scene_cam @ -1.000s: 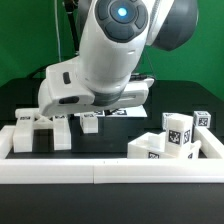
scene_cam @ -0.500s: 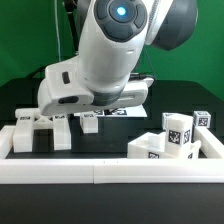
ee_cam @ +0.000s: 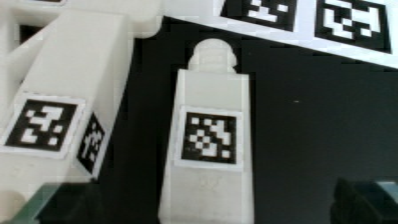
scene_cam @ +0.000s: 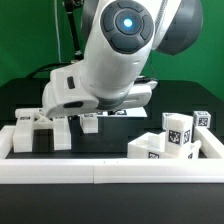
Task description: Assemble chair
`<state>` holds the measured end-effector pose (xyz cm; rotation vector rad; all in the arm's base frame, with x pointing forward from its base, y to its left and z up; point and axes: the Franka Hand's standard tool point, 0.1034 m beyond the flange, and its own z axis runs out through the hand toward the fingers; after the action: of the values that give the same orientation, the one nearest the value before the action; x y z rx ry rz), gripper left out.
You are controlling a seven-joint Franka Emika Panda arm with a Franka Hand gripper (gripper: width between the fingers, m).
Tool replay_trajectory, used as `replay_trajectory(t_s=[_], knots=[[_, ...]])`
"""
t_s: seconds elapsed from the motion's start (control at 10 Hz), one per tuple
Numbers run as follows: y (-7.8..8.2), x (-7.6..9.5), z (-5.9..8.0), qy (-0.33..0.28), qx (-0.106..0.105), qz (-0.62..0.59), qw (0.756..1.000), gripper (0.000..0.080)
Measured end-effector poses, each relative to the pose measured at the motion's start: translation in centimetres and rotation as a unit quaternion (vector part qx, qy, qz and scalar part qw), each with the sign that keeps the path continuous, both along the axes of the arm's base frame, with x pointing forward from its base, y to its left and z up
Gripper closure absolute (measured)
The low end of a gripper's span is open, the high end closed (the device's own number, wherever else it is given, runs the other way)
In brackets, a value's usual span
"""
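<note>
In the exterior view, the arm (scene_cam: 115, 60) has leaned slightly toward the exterior view's right over the last half second. Its wrist still hangs low over the left group of chair parts (scene_cam: 35, 130). These parts, the tagged cubes (scene_cam: 178, 130) on the right and the border rail (scene_cam: 110, 172) lie on the black worktop (scene_cam: 110, 205) as before. The claw is hidden behind the wrist housing here.

In the wrist view, the claw (ee_cam: 199, 200) stands wide and holds nothing. Its dark fingertips (ee_cam: 39, 205) show blurred on either side of a peg-tipped bar (ee_cam: 210, 120). That bar lies flat with its tag facing up, just beside a broader tagged bar (ee_cam: 63, 100). The small shift looks like a final lining-up over the peg-tipped bar, so I judge a grasp is being prepared and has not yet been made.
</note>
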<state>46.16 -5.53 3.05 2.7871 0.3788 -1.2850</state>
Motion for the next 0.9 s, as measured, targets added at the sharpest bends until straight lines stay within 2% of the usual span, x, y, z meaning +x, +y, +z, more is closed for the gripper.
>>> replay_trajectory(t_s=[0.4, 0.7, 0.9], knots=[[0.3, -0.3, -0.8, -0.003, 0.0, 0.001, 1.0, 0.015], [0.2, -0.3, -1.9, -0.009, -0.001, 0.004, 1.0, 0.015], [0.2, -0.3, -2.1, -0.01, 0.0, 0.004, 1.0, 0.0151]])
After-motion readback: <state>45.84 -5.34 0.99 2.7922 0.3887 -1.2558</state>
